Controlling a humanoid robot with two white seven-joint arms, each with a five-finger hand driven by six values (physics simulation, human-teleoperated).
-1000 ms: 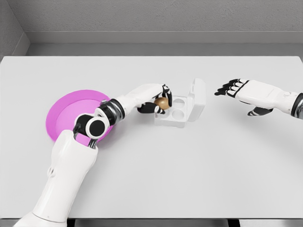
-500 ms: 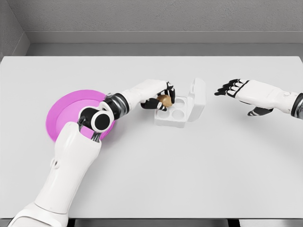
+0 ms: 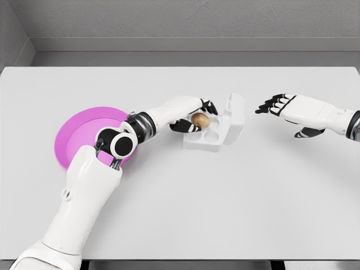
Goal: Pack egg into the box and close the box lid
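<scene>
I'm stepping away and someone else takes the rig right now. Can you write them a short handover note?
Left hand: fingers opened off the egg, which has been let go in the open box.
Right hand: open, holding nothing, hovering over the table to the right of the box.
Lid: standing up on the box's right side.
Pink plate: at the left, partly behind the left arm.
Done: egg brought to the box.
Left: draw the left hand away from the egg, close the lid.

Simulated test bench, probably — bare white table (image 3: pixel 225 197), grey walls (image 3: pixel 169 22).
</scene>
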